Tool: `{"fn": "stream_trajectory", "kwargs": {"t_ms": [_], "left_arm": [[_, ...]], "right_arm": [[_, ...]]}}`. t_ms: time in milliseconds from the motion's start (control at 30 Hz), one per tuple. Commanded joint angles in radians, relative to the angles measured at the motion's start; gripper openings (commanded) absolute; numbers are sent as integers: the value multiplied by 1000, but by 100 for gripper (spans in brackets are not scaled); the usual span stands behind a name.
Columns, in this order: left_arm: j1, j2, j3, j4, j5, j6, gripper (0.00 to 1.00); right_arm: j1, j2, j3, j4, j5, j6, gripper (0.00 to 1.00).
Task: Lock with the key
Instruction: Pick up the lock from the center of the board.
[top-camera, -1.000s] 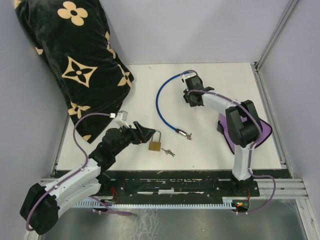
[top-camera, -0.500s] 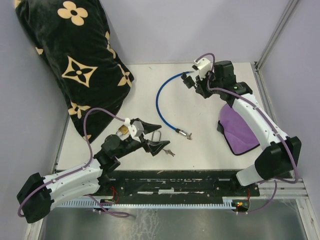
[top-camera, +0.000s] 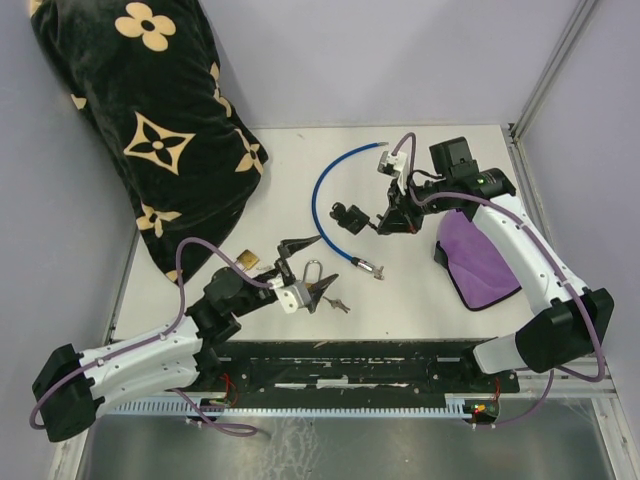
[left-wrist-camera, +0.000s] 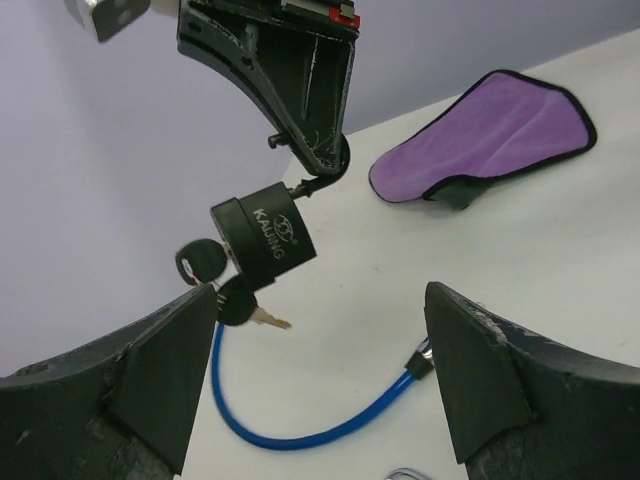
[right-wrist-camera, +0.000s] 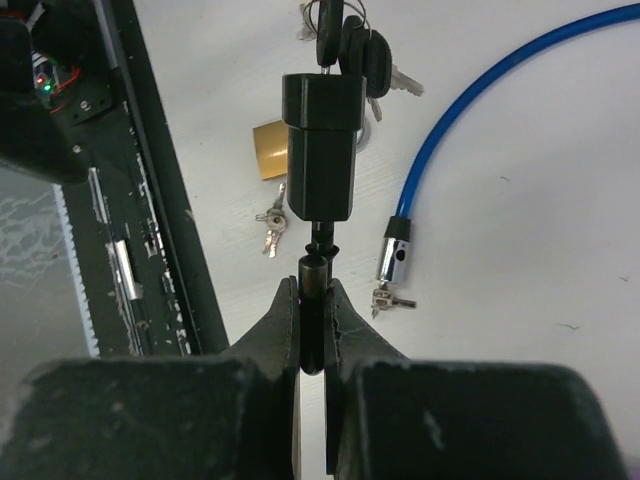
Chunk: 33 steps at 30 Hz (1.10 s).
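Right hand (right-wrist-camera: 313, 305) pinches the stem of a black cylindrical lock (right-wrist-camera: 320, 150) with keys (right-wrist-camera: 352, 48), clear of the white tabletop (top-camera: 420, 300). Left hand (top-camera: 308, 268) spread above a brass padlock (right-wrist-camera: 268, 150).

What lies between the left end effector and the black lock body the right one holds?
Only open air, with the blue cable lying on the table below, is between the left end effector and the lock body; the left wrist view shows it best.

The black lock head (left-wrist-camera: 262, 240) reads "KALIUNG" — roughly.

One cushion (top-camera: 150, 130), one cloth (top-camera: 482, 258), two padlocks (right-wrist-camera: 268, 150), one cable lock (top-camera: 320, 200).
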Motion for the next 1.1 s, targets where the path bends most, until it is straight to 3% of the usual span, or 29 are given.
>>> {"fn": "stream_trajectory", "kwargs": {"t_ms": [0, 233, 467, 733, 833, 1067], "left_arm": [[-47, -5, 85, -92, -75, 346, 90], [-142, 60, 162, -207, -203, 487, 93], [-164, 67, 194, -266, -233, 543, 98], [-174, 103, 223, -331, -278, 740, 100], [-179, 125, 203, -258, -306, 816, 100], [-186, 289, 169, 75, -408, 991, 100]], "right_arm": [[-6, -3, 84, -84, -154, -118, 2], [-6, 12, 109, -218, -155, -208, 2], [-6, 28, 130, -294, -183, -240, 2], [-6, 78, 185, -381, -263, -245, 2], [-4, 88, 203, -407, -282, -244, 2], [7, 161, 323, -556, -320, -267, 2]]}}
